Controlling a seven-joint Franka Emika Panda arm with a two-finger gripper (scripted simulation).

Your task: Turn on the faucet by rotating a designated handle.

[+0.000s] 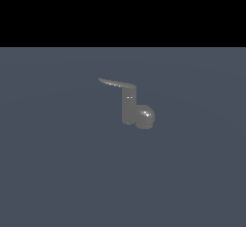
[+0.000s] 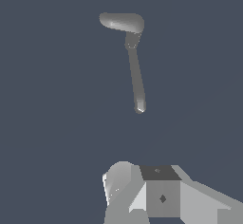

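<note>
Flat slate-blue ground plane, matte and uniform; solid black backdrop beyond its far edge.

Hand low, fingers perhaps apart

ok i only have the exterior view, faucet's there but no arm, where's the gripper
observer: The wrist view shows the gripper apart from the faucet, touching nothing, with bare floor between them.
operator: which way is the handle pointing from there
observer: The handle points left from the top of the faucet.
operator: jaws open
observer: Cannot tell. Only part of the gripper shows, cut off by the picture's edge.
</note>
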